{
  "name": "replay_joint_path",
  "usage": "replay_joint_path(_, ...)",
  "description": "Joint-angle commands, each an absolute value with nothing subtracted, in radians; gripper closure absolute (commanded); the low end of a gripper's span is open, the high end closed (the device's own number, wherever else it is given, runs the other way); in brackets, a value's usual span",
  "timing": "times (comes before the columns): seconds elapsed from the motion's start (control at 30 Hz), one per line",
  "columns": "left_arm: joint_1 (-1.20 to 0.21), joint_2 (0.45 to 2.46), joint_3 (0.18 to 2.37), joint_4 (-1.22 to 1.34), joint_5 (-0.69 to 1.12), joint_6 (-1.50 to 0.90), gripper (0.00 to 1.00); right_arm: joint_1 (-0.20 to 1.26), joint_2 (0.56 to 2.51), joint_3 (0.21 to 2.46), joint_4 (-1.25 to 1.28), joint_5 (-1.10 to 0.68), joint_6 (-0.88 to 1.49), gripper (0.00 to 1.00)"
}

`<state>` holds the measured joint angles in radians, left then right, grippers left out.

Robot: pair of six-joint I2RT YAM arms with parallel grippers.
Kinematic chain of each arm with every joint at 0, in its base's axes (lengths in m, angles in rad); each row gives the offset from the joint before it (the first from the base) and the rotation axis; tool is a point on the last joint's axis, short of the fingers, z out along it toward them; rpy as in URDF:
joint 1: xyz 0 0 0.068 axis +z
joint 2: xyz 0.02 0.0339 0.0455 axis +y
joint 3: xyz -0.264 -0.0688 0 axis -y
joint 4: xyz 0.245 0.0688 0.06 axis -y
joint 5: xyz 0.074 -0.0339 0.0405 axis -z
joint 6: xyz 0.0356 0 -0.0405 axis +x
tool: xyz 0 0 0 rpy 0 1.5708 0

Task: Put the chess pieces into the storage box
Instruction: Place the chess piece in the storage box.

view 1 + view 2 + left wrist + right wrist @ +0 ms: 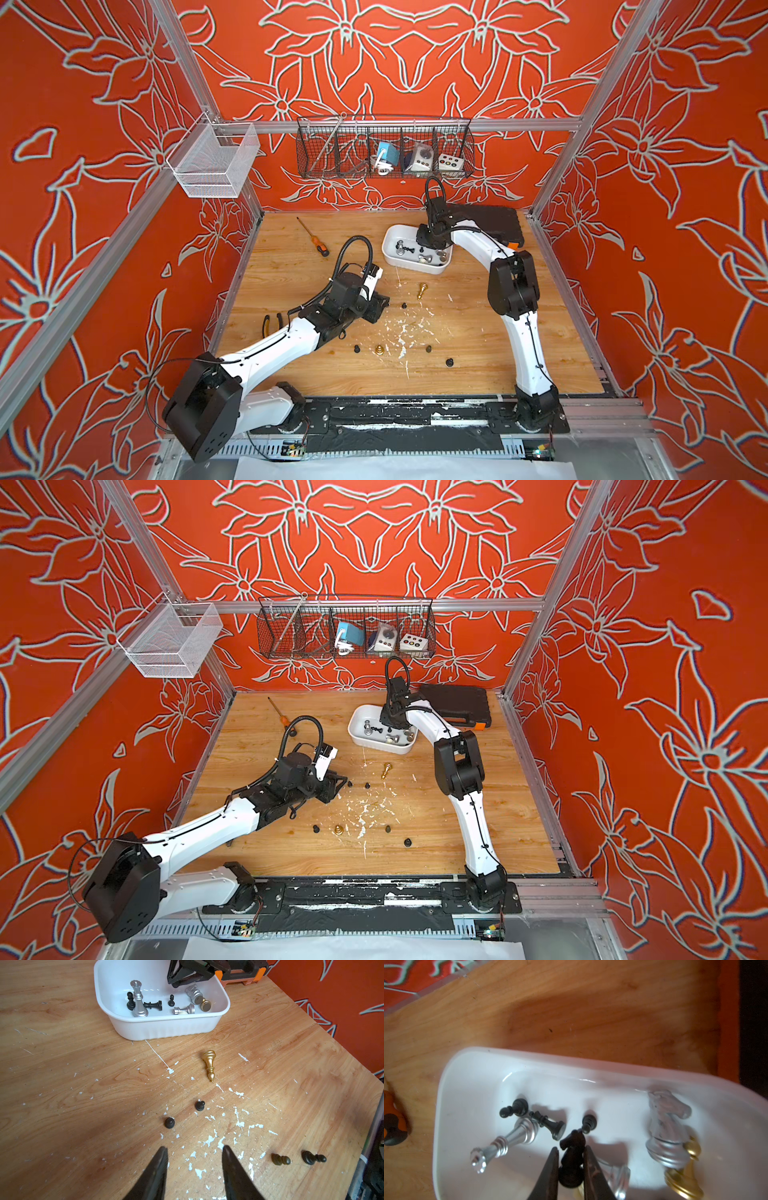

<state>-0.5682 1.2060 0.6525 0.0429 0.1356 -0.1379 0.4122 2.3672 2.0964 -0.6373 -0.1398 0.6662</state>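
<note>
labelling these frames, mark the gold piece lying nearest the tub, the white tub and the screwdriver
gold piece (209,1064): left wrist view, on its stem
white tub (166,1026): left wrist view, on its near outer wall
screwdriver (316,243): in a top view, on the orange handle

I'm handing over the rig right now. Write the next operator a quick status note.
Right gripper: shut on a black knight, above the storage box, not yet released.
Left gripper: open, empty, over the table.
Done: several pieces in the box, including an upright silver queen.
Left: drop the knight, then collect seven from the table: a lying gold piece, a second gold piece, five dark pawns.
</note>
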Motion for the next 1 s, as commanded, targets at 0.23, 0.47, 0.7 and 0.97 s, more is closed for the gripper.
replay_joint_path(0.23,-0.562,1.182,0.647,0.038,0.137,-0.137,0.56,0.41,2.49,2.269,-0.678,-0.219,0.667,0.78)
replay_joint_path(0.47,-0.56,1.179,0.644,0.04,0.141,-0.138,0.56,0.41,2.487,2.269,-0.681,-0.221,0.66,0.72)
replay_joint_path(0.7,-0.56,1.171,0.641,0.035,0.14,-0.14,0.56,0.409,2.469,2.262,-0.685,-0.216,0.654,0.68)
replay_joint_path(0.97,-0.559,1.166,0.637,0.035,0.137,-0.146,0.56,0.409,2.36,2.117,-0.591,-0.198,0.648,0.68)
